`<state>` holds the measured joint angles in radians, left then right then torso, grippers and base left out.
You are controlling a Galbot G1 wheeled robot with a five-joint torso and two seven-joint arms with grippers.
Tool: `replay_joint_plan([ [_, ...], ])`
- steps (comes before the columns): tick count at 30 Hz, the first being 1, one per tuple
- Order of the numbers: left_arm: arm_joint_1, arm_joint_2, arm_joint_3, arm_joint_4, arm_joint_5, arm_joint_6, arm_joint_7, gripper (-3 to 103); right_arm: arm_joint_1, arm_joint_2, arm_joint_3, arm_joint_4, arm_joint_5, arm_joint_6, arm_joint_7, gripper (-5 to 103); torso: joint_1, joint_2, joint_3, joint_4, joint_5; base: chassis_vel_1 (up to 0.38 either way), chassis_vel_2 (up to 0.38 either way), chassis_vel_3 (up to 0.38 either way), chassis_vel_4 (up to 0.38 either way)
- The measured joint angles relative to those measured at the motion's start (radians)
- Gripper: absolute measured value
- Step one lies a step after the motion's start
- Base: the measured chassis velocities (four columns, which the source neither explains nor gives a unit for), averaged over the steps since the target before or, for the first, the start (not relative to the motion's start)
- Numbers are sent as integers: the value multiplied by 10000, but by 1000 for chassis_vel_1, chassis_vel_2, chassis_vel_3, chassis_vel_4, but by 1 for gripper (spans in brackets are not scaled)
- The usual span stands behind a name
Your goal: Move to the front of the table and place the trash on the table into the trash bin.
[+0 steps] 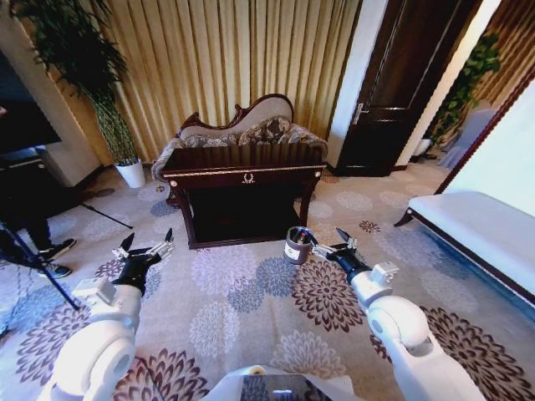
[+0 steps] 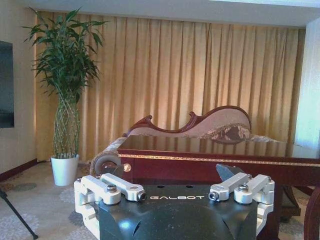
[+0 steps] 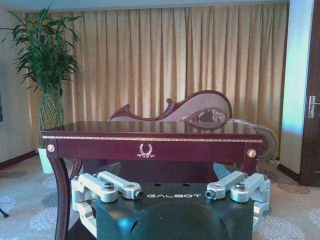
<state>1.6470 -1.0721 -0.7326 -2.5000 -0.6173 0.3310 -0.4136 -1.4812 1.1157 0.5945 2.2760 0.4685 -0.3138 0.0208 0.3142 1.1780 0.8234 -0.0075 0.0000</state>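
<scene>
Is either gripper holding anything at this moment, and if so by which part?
Nothing is held. The left gripper and right gripper are both open and empty, short of the table.

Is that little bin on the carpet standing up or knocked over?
Upright. The trash bin stands on the carpet with its dark rim facing up, in front of the table, just beside the open right pincer.

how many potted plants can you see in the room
2. One tall plant in a white pot stands in the corner by the curtains, left of the table. Another plant stands far right, past the dark door. Others may be out of sight.
</scene>
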Motion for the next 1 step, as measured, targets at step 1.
replay_joint_plan([
  [1, 2, 1, -2, 0, -1, 0, 0, 100, 1, 0, 0, 11, -1, -2, 0, 100, 0, 0, 0, 0, 0, 0, 0, 0, 0],
])
